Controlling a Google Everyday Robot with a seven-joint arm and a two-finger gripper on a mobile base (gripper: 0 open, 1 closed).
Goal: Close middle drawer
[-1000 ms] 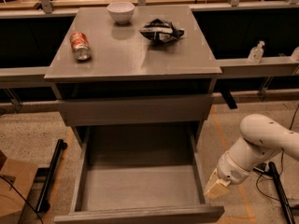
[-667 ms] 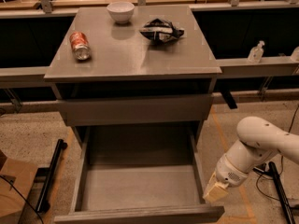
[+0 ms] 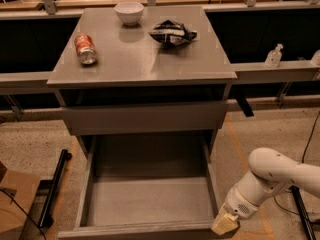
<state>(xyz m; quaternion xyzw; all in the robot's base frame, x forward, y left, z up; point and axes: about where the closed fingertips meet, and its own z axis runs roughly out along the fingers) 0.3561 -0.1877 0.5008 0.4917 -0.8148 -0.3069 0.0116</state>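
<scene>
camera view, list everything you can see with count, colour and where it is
cabinet top: 1, grey, centre, above the drawers
bowl: 1, white, back of cabinet top
soda can: 1, red, on its side, left of cabinet top
crumpled bag: 1, black and white, right of the bowl
upper drawer front: 1, grey, under cabinet top
middle drawer: 1, grey, pulled out towards the camera
bottles: 2, clear, ledge at right
cardboard box: 1, brown, floor, lower left
black bar: 1, floor, left of the drawer
arm: 1, white, lower right
tool: 1, beige, by the middle drawer's front right corner
</scene>
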